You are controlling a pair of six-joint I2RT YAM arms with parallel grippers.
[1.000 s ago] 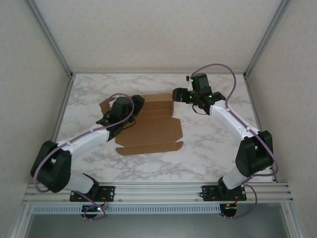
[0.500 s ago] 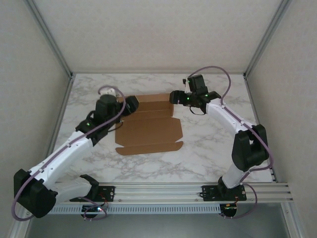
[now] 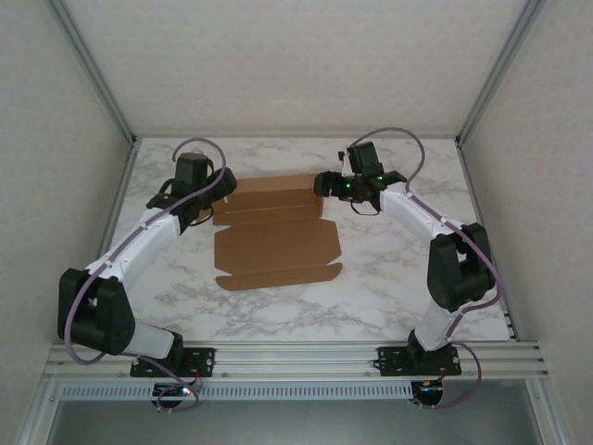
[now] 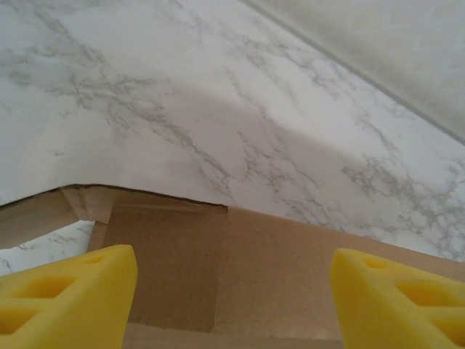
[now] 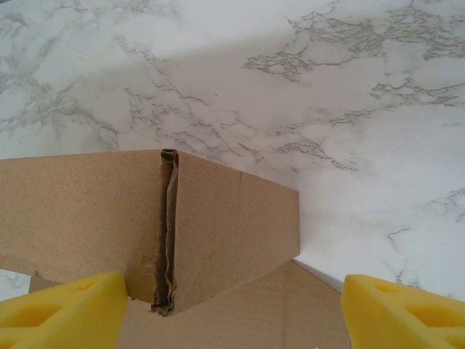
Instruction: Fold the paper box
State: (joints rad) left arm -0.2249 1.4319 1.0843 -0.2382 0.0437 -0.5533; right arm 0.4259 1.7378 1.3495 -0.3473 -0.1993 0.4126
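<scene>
While the paper box (image 3: 278,246) lies mostly flat in the middle of the table (image 3: 389,287), the left pincer (image 3: 220,189) covers its far left corner and the right pincer (image 3: 323,183) covers its far right corner. Both corners are hard to see from above. Up close, the left pincer's yellow fingers (image 4: 65,291) stand wide apart over the box, holding nothing. The right pincer's fingers (image 5: 62,309) are wide apart too, with a raised flap (image 5: 232,225) between them, not squeezed. All the fingers are cut off at the bottom edge.
</scene>
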